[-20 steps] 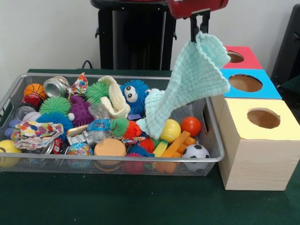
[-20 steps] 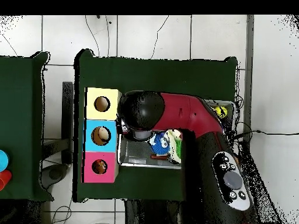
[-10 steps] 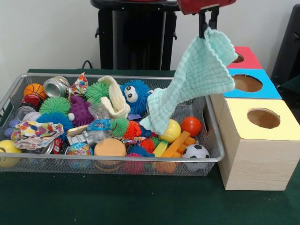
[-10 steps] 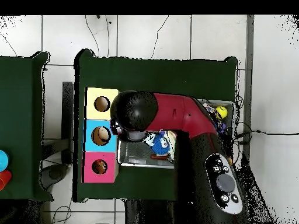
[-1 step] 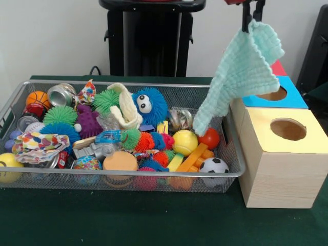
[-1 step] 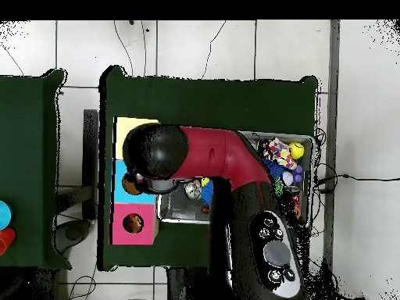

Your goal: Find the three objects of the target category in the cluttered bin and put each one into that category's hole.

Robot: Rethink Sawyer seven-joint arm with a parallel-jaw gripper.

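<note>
Gripper (image 5: 253, 15) at the frame's upper right pinched a corner of the mint-green cloth (image 5: 238, 72), which hung over the wire bin's (image 5: 128, 177) right end and partly covered the blue-topped box (image 5: 294, 97), behind the yellow-topped box (image 5: 279, 154).

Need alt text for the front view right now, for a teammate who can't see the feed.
The gripper, at the top edge, holds a pale green cloth by one corner, hanging over the blue-topped box beside the wire bin. The bin is packed with balls, spiky toys, cans and fabric scraps. A yellow-topped box stands nearest, a red-topped one mostly hidden behind the cloth.
</note>
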